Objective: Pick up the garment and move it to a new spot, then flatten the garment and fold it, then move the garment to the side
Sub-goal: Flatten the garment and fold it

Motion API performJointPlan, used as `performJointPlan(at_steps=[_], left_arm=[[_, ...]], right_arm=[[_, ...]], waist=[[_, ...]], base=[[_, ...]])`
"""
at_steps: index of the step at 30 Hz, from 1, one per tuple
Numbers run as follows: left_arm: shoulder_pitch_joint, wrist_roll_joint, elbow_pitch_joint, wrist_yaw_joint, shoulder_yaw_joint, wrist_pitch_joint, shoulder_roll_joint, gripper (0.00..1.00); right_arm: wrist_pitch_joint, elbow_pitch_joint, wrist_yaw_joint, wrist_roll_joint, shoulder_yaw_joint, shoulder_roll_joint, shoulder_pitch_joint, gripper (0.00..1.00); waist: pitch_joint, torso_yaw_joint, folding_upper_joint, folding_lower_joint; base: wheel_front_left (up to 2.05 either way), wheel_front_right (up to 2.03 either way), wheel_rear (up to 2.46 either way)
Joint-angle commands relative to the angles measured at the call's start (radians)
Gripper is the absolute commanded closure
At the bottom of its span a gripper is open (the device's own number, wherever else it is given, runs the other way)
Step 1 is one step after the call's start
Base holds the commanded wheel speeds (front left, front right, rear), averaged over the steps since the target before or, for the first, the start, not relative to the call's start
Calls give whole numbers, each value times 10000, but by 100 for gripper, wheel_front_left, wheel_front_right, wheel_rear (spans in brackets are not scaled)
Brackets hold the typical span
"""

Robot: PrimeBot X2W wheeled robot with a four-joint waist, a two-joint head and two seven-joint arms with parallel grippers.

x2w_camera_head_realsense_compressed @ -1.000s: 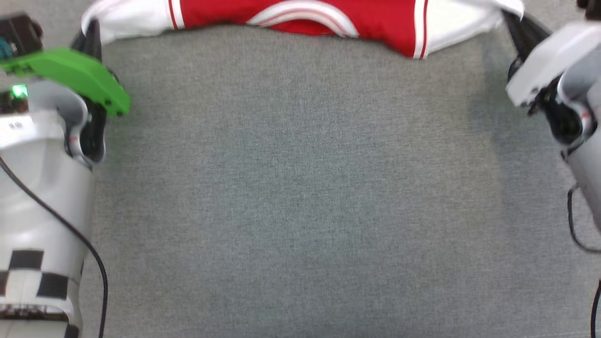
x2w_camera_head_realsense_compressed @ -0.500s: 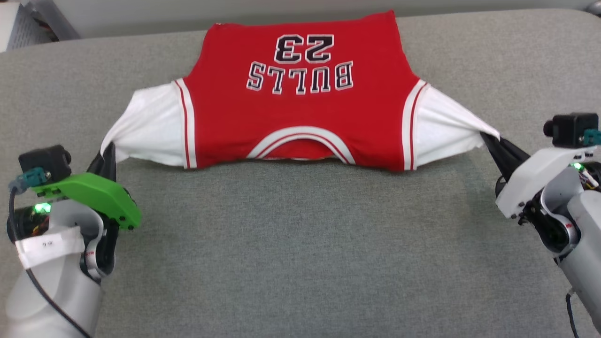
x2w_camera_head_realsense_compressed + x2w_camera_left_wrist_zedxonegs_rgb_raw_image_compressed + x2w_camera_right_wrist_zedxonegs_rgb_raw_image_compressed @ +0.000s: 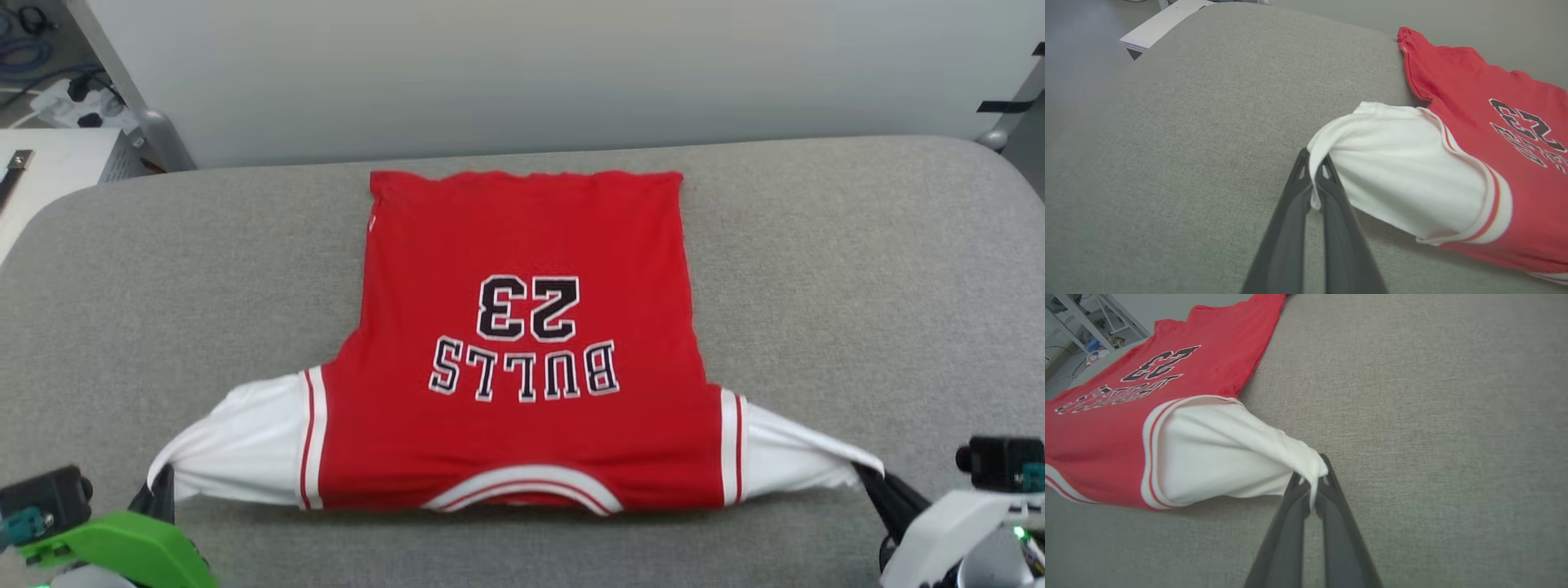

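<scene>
Upward is where the head camera has swung since half a second ago, so the far wall now shows (that shift is the view's, but the cloth has also been drawn nearer), and both arms keep the same holds. The red jersey-style garment [image 3: 522, 327] with short white sleeves and black "23" lettering lies face up in the middle of the grey fabric-covered counter [image 3: 857, 286]. Its striped collar [image 3: 522, 482] is at the near edge and its hem [image 3: 526, 175] is at the far end, so its long axis runs near to far. The left gripper [image 3: 1313, 179] is clenched on the cuff of the white left sleeve [image 3: 237, 445], and the right gripper [image 3: 1311, 482] is clenched on the cuff of the white right sleeve [image 3: 792, 457]. Each sleeve is drawn into a taut cone towards its own near corner. The garment thus lies farther out than both grippers and between them, with the sleeve-to-sleeve line running left to right and each arm nearest its own sleeve. I judge this to be the flattening step, and the next move turns on keeping that line level and square to the body. The counter is bare fabric around the cloth, with a pale wall [image 3: 522, 73] behind it and a white table [image 3: 49, 163] at the far left.
</scene>
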Motion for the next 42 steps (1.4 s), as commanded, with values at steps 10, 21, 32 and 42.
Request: performJointPlan(at_steps=[10,21,32,42], left_arm=[[2395,-580,-599,451,306,195,-202,100],[2445,-348,504,-71,-516,-341,-757,100],[1420,335,201,-218,-1102,-731,-854,100],[263,1228,-471,-69,-1787,-898,-1014,100]], right_arm=[[1439,-1820,-21,-1607,-2381,2109,3579,100],[1745,-1256,-21,-2246,-2227,2555,3871,100],[808,-1245,-21,-2596,-2530,2265,1894,0],[1926,771,-21,-2122,-2832,1624,-1983,0]], waist=[[-961,307,0,2],[-1182,476,0,2],[-554,1018,0,2],[563,1910,0,2]], base=[[0,0,0],[0,0,0],[0,0,0],[0,0,0]])
